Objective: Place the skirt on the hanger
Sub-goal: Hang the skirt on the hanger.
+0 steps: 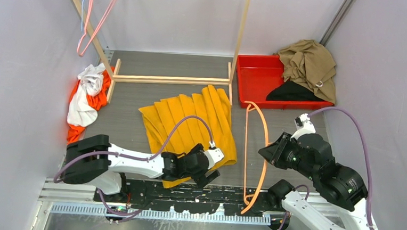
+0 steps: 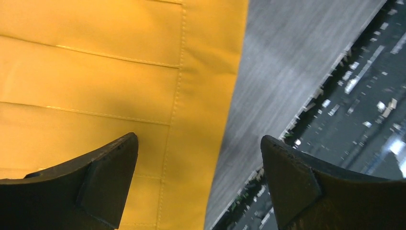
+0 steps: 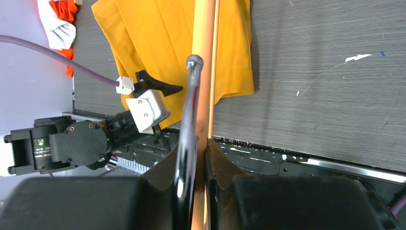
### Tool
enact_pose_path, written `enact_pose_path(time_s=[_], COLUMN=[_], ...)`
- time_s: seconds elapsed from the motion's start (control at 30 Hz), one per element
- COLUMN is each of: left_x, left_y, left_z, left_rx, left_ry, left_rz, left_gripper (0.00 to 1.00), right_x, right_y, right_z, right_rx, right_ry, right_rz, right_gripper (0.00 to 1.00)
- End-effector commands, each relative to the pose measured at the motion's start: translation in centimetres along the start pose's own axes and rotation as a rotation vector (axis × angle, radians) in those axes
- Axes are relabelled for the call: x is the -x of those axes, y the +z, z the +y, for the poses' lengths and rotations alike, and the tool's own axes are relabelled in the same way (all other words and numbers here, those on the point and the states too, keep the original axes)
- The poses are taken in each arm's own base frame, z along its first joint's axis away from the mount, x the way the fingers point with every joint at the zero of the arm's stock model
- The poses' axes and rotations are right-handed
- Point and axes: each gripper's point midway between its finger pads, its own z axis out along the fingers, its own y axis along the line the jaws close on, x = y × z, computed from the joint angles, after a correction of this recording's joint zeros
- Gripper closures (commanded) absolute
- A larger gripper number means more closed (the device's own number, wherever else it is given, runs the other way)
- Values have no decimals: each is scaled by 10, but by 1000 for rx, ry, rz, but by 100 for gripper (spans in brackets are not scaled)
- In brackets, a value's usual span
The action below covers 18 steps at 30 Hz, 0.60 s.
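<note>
Left wrist: skirt (image 2: 95, 72) partly off-frame

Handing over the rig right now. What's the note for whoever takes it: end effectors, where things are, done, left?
Left end effector: open, empty, above the near edge of the yellow pleated skirt.
Right end effector: shut on the orange hanger with a metal hook, gripping near the hook, beside the skirt's right edge.
Skirt: spread flat on the grey table.
Done: hanger gripped.
Left: skirt not yet on hanger; probably grasp its near edge next.
</note>
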Motion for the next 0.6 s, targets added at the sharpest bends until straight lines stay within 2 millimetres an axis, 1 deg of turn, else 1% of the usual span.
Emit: enact_pose_path(time_s=[0.0, 0.07, 0.17, 0.23, 0.3, 0.37, 0.43, 0.47, 0.57], left_x=[32, 29, 29, 31, 34, 38, 42, 45, 52], left_y=[12, 17, 19, 19, 18, 15, 11, 9, 4], left_z=[12, 16, 18, 19, 20, 19, 21, 22, 26], left_rx=[107, 133, 151, 165, 172, 171, 178, 181, 176], left_ry=[-22, -15, -19, -21, -20, -21, -22, -22, -22], left_rz=[-149, -133, -127, -123, -118, -117, -124, -130, -127], left_gripper=[5, 11, 33, 45, 52, 57, 65, 67, 86], right_x=[8, 7, 6, 4, 2, 0, -2, -5, -10], right_y=[0, 1, 3, 5, 7, 8, 9, 10, 7], right_z=[17, 16, 16, 16, 15, 15, 14, 14, 12], right_rx=[82, 80, 81, 83, 81, 85, 83, 88, 93], right_ry=[25, 24, 22, 21, 23, 22, 19, 17, 14], right_rz=[-36, -34, -28, -21, -15, -9, 0, 9, 27], right_gripper=[99, 99, 99, 99, 99, 99, 99, 99, 99])
